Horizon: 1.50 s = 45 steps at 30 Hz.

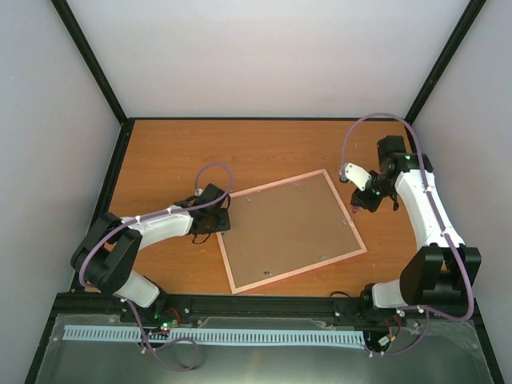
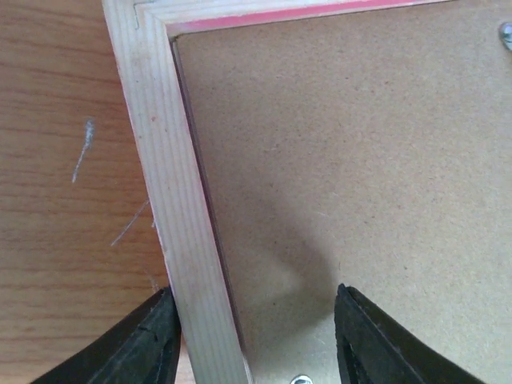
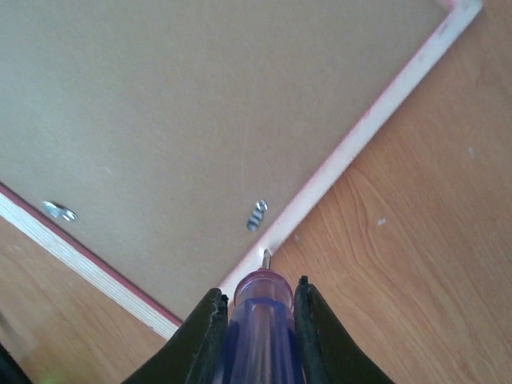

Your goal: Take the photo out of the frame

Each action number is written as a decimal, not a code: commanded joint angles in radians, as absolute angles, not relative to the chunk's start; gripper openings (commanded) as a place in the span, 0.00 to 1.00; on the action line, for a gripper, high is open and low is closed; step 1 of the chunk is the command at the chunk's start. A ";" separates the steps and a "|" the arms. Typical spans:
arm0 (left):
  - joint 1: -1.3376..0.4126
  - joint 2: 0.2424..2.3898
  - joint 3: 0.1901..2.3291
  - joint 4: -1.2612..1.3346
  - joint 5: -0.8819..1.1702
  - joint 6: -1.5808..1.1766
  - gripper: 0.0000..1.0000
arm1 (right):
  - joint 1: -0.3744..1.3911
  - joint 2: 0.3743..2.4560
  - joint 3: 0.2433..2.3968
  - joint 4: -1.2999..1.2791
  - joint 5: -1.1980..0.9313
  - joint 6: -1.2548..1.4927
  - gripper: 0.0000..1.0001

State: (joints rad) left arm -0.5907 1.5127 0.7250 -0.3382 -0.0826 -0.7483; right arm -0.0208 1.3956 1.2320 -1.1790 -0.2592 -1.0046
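Grips the screwdriver [image 3: 260, 340] in the right gripper [image 3: 258, 298], tip at the right rail of the face-down frame [image 1: 300, 270] mid-table beside a metal tab [image 3: 256, 216], left gripper [image 2: 254, 320] spread astride the left rail, photo hidden under the backing board [image 1: 288, 228]

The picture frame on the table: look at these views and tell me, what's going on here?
The frame lies face down on the table, its brown backing board up. The left gripper hangs over the frame's left rail, jaws open, one on either side of it. The right gripper holds a purple-handled screwdriver, its tip at the frame's right edge beside a metal clip. The board is not yet off.
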 commanded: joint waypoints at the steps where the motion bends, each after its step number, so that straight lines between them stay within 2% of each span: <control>1: -0.598 1.435 0.780 -0.350 -0.088 -0.715 0.54 | 0.002 1.382 1.360 -1.267 -0.365 -0.959 0.03; 7: -0.598 1.287 0.793 -0.453 -0.110 -0.749 0.58 | 0.065 1.418 1.457 -1.200 -0.441 -0.836 0.03; 12: -0.599 1.184 0.678 -0.444 -0.006 -0.790 0.53 | 0.287 1.452 1.458 -1.018 -0.426 -0.647 0.03; 15: -0.602 1.134 0.597 -0.399 0.098 -0.781 0.44 | 0.420 1.497 1.472 -0.907 -0.435 -0.547 0.03; 26: -0.628 1.081 0.450 -0.344 0.180 -0.829 0.45 | 0.659 1.809 1.644 -0.750 -0.461 -0.324 0.03; 34: -0.635 1.135 0.435 -0.298 0.194 -0.828 0.41 | 0.748 1.937 1.771 -0.741 -0.483 -0.265 0.03; 45: -0.634 1.149 0.394 -0.291 0.155 -0.871 0.35 | 0.788 1.998 1.787 -0.750 -0.491 -0.265 0.03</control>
State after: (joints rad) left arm -0.6258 1.1435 0.4088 -0.3153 0.1707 -0.8440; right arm 0.7742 1.9820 1.7630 -0.7551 -0.4686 -0.2749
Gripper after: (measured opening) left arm 0.355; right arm 0.192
